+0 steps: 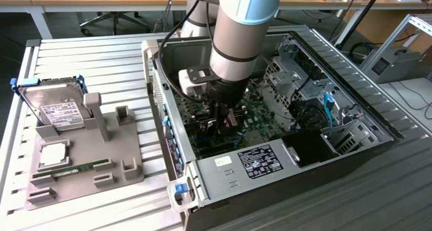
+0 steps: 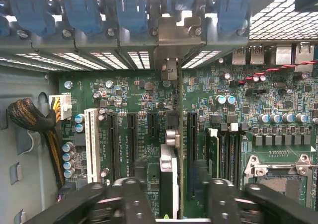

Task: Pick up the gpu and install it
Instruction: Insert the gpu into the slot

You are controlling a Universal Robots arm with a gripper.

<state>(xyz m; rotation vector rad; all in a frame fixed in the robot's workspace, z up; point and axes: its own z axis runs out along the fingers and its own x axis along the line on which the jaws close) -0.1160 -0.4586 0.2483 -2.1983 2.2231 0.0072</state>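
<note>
The gpu stands on edge in a motherboard slot, seen from above as a thin board with a silver and black body. Its metal bracket reaches up to the case's rear slot openings. My gripper straddles the card, and its black fingers stand apart on either side with a gap to the card. In the exterior view the gripper is lowered deep into the open computer case, over the green motherboard.
A grey holder on the exterior view's left carries a silver hard drive, a memory stick and a square chip. Around the card lie empty black slots, a white slot, a cable bundle and the processor socket.
</note>
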